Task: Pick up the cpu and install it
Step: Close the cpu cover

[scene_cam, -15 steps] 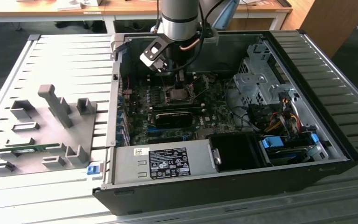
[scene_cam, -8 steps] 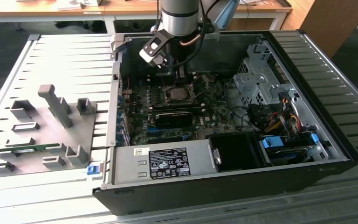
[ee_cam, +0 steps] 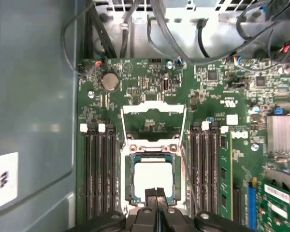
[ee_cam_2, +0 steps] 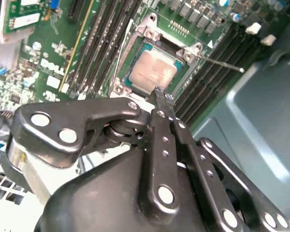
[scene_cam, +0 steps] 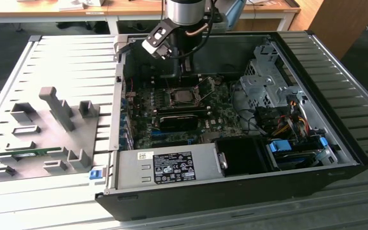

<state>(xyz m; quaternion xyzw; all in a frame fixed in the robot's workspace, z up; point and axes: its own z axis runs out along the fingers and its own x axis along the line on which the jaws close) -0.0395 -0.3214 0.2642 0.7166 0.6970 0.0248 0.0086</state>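
Nearest in the exterior view stands the open computer case [scene_cam: 235, 191] on the slatted table [scene_cam: 56, 57]. The grey power supply [scene_cam: 165, 167] runs along its front wall, with a black box [scene_cam: 245, 155] just beside it. To the exterior view's left of the case lies a grey rack [scene_cam: 56, 134] of slots and posts, and a green memory stick [scene_cam: 29, 153] rests in one of its near slots.

Further in, the green motherboard [scene_cam: 145, 129] covers the case floor, with a tangle of coloured cables [scene_cam: 280, 117] to the exterior view's right of it. The cpu [ee_cam: 152, 178] sits flat inside the socket [ee_cam: 127, 181] (silver top facing up). The hinged metal frame [ee_cam: 154, 110] lies flipped open beside the socket, off the chip. A thin lever [ee_cam_2: 217, 62] sticks out next to the socket in the second wrist view. Black memory slots [ee_cam: 99, 174] run along both sides of the socket, and a green stick [ee_cam: 225, 174] is seated in the outermost slot on one side.

The hand [ee_cam: 157, 197] hangs right over one edge of the cpu, its two fingers pressed together with nothing between them. The tips do not touch the chip. Elsewhere on the board a coin battery [ee_cam: 109, 81] shines.

The arm [scene_cam: 185, 12] rises out of the case, and wooden desks [scene_cam: 132, 9] stand behind.
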